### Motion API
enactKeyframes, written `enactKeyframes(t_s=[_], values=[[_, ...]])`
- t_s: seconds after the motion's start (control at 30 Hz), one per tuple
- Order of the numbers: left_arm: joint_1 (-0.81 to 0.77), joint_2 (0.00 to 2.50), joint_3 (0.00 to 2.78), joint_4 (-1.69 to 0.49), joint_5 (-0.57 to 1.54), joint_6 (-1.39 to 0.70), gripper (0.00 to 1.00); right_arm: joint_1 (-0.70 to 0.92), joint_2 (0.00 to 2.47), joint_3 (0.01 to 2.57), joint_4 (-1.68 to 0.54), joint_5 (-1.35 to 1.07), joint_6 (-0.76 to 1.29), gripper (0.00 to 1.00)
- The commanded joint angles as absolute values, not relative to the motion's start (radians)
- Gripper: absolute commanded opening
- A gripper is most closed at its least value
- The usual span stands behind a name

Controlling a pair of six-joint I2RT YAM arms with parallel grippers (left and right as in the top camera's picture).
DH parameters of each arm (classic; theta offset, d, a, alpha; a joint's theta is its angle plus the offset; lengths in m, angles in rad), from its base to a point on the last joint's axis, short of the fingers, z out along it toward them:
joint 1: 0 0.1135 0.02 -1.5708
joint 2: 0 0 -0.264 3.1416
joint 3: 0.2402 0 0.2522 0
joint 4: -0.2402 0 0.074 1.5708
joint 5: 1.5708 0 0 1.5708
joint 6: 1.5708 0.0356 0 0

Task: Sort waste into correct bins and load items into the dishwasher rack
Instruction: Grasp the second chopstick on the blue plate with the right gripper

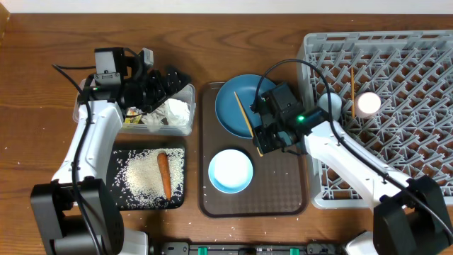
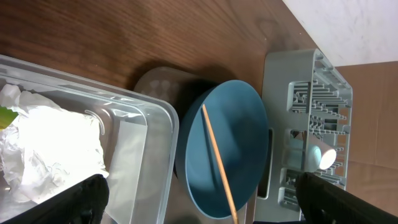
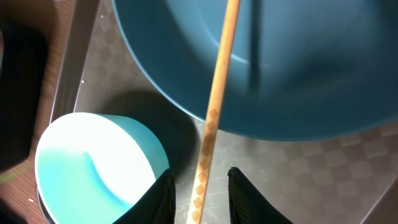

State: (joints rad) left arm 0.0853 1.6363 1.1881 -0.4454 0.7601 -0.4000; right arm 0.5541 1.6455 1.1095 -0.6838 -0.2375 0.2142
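Tissue [image 2: 56,146] lies in the clear tub [image 2: 144,124] below the wide-open left fingers [image 2: 78,200]. Rice [image 1: 138,180] and carrot [image 1: 163,175] are in the black tray [image 1: 113,202]. Pink cup [image 1: 368,104], light-blue cup [image 1: 330,105] and one chopstick [image 1: 352,88] stand in the rack [image 1: 425,149]. The other chopstick [image 3: 217,93] sits between the right fingers [image 3: 163,196], not yet pinched. Plate [image 3: 298,62] ahead and bowl [image 3: 93,162] beside remain unloaded.

On the wooden table [image 1: 42,42], at right, grey dishwasher rack [image 1: 417,64] with one wooden chopstick [image 1: 352,88] among its pegs and a pale cup [image 1: 368,104] just beside it. Left of the rack, brown serving tray [image 1: 283,191] bearing dark-blue plate [image 1: 228,106] and white-and-light-blue bowl [image 1: 231,171]; second chopstick [image 1: 245,113] slanted across the plate, right gripper [image 1: 263,144] over its lower end. Further left, clear tub [image 1: 192,106] holding crumpled white tissue [image 1: 175,112], left gripper [image 1: 164,91] above it; nearer the front edge, black tray [image 1: 131,152] with rice grains [image 1: 141,180] and orange carrot [image 1: 164,175].
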Motion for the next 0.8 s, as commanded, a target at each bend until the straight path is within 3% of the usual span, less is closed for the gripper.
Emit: enactKeyframes(t_s=[0.0,0.23,0.77], values=[[0.089,1.633,1.195,-0.448,0.773,-0.408,0.98,0.589,1.655,1.103,-0.683,-0.236,0.232,0.28],[0.089,1.633,1.195,-0.448,0.773,-0.408,0.98,0.625,1.655,1.103,-0.684,-0.227,0.231,0.36],[0.089,1.633,1.195,-0.448,0.773,-0.408,0.98,0.626,1.655,1.092,-0.682,-0.153,0.232,0.36]])
